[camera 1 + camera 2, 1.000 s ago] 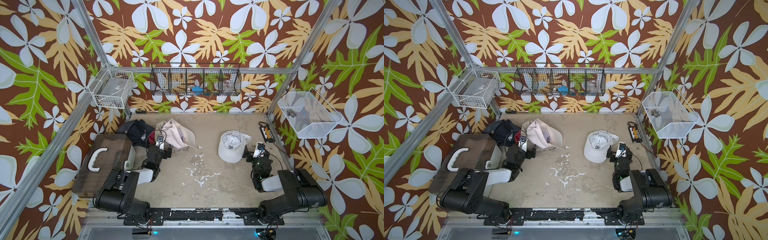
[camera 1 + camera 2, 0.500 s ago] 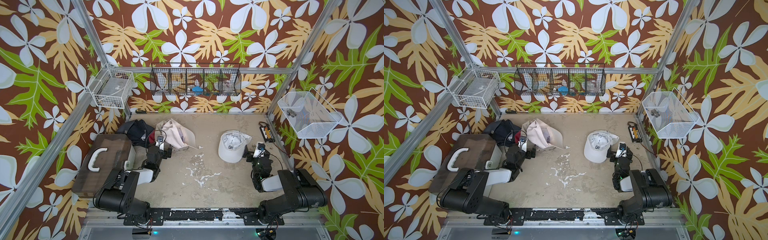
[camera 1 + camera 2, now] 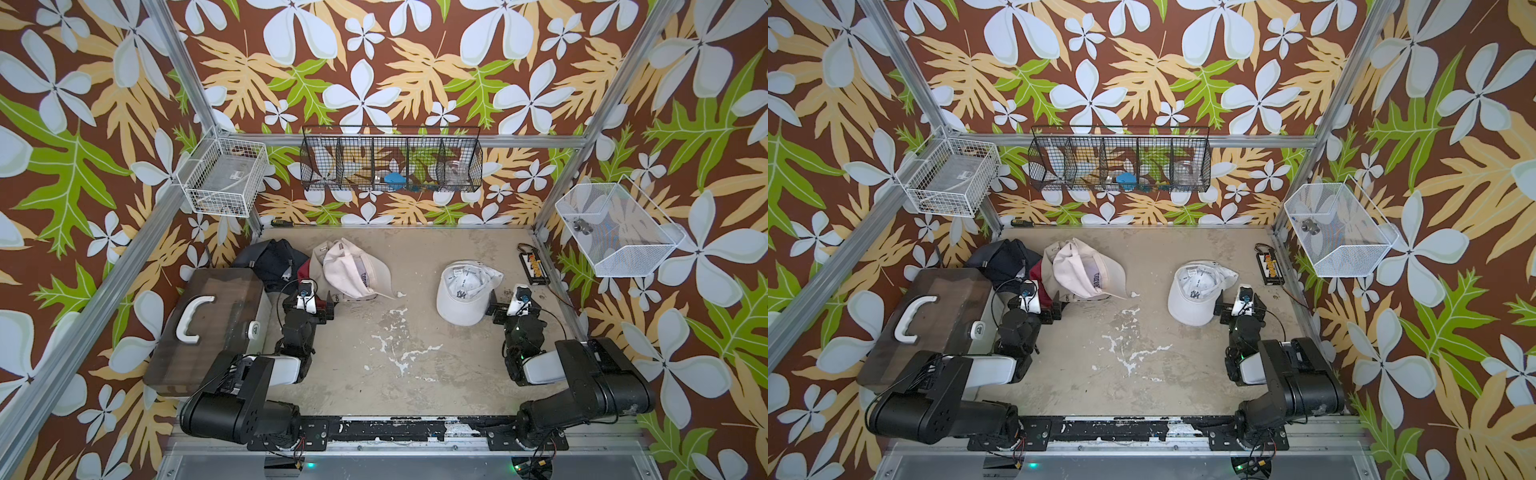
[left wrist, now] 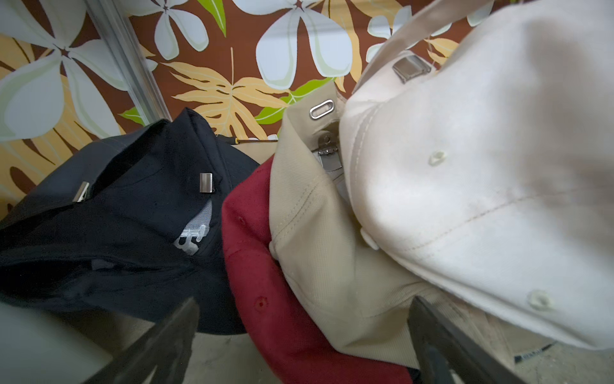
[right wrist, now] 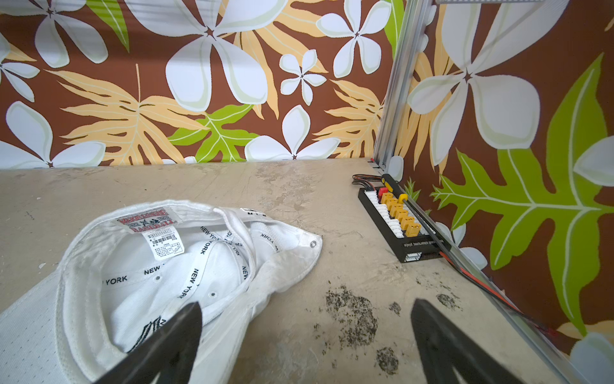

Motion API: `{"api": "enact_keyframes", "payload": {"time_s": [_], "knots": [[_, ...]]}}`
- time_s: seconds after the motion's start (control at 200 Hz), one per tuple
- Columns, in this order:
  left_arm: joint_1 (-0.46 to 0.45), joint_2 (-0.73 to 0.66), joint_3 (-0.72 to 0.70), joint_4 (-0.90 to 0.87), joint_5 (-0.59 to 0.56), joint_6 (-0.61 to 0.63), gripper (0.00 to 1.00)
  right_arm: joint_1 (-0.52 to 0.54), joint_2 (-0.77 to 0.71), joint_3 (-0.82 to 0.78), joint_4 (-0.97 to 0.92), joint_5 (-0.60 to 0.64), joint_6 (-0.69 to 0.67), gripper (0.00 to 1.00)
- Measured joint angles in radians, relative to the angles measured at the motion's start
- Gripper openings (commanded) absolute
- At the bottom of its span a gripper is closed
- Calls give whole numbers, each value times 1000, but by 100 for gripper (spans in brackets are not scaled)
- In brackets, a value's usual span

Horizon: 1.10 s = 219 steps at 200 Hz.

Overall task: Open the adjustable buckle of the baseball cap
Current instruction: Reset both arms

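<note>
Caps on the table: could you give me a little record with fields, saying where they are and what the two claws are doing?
Lone cap: white cap, upside down, next to the right gripper
Pile: cream cap atop tan cap, red cap and navy cap, by the left gripper
Grippers: both open, holding nothing
Buckles: metal buckle on cream cap, untouched
</note>
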Motion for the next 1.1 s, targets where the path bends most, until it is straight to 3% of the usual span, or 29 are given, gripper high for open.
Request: {"api": "enact_keyframes", "payload": {"time_s": [0.285, 1.096], "knots": [[33, 63, -50, 148, 3, -40, 100, 0, 0, -11, 14, 4, 0, 100], [45, 61, -40, 159, -37, -79, 100, 4, 4, 21, -16, 28, 4, 100]]}}
